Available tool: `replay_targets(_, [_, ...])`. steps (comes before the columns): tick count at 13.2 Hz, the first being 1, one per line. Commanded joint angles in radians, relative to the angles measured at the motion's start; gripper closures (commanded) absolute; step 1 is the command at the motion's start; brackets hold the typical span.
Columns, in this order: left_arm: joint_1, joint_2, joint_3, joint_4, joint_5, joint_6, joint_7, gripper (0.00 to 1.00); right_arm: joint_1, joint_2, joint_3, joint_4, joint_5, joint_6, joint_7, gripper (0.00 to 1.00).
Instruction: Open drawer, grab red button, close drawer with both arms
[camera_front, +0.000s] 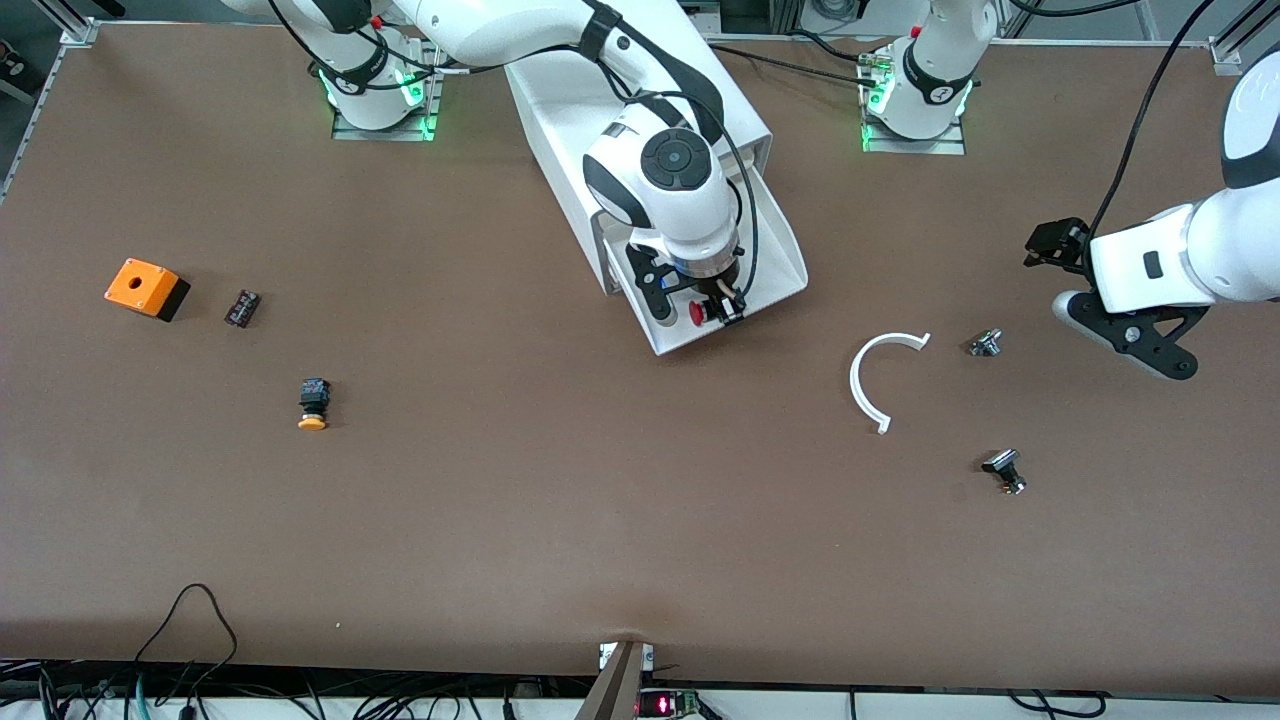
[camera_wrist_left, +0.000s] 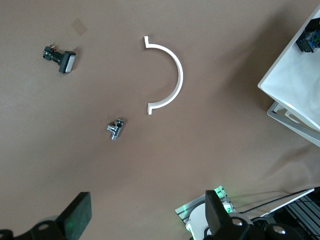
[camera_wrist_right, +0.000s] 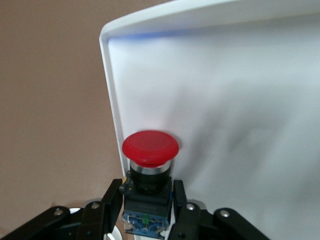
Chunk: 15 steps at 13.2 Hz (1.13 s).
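The drawer stands pulled out of the white cabinet toward the front camera. In it, close to its front rim, is the button with a red cap. My right gripper reaches down into the drawer. In the right wrist view the drawer's white floor fills the right part of the frame, and my right gripper is shut on the button's black body, cap pointing away from the wrist. My left gripper hangs open over the left arm's end of the table, nothing between its fingers.
A white curved strip, a small metal part and a black part lie under the left arm. Toward the right arm's end lie an orange-yellow button, a small black block and an orange box.
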Motion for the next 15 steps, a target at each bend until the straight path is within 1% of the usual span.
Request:
replay_targets(1, [-0.005, 0.01, -0.002, 0.022, 0.026, -0.015, -0.008, 0.0, 0.004, 0.009, 0.001, 0.038, -0.007, -0.026, 0.016, 0.89])
replay_targets(3, [-0.007, 0.01, -0.002, 0.022, 0.026, -0.015, -0.008, 0.0, 0.001, 0.008, 0.0, 0.041, -0.007, -0.048, 0.012, 0.92])
replay_targets(5, [-0.007, 0.01, -0.004, 0.022, 0.028, -0.015, -0.009, 0.0, -0.021, -0.008, -0.003, 0.103, -0.005, -0.123, -0.011, 0.92])
replay_targets(7, [-0.007, 0.009, -0.004, 0.022, 0.026, -0.015, -0.009, 0.0, -0.071, -0.02, 0.003, 0.172, 0.015, -0.211, -0.06, 0.92])
replay_targets(8, [-0.007, 0.01, -0.004, 0.02, 0.028, -0.016, -0.008, 0.0, -0.093, -0.035, 0.003, 0.177, 0.038, -0.239, -0.118, 0.93])
replay_targets(10, [-0.007, 0.009, -0.004, 0.02, 0.028, -0.016, -0.006, 0.0, -0.142, -0.072, 0.001, 0.176, 0.055, -0.289, -0.317, 0.93])
replay_targets(12, [-0.007, 0.009, -0.004, 0.02, 0.026, -0.016, -0.006, 0.0, -0.215, -0.11, 0.001, 0.171, 0.065, -0.328, -0.526, 0.93])
replay_targets(14, [-0.007, 0.009, -0.005, 0.02, 0.026, -0.018, -0.008, 0.0, -0.262, -0.118, -0.009, 0.153, 0.067, -0.392, -0.814, 0.93])
replay_targets(15, [-0.008, 0.009, -0.005, 0.02, 0.026, -0.018, -0.008, 0.0, -0.291, -0.132, -0.023, 0.129, 0.062, -0.456, -0.984, 0.93])
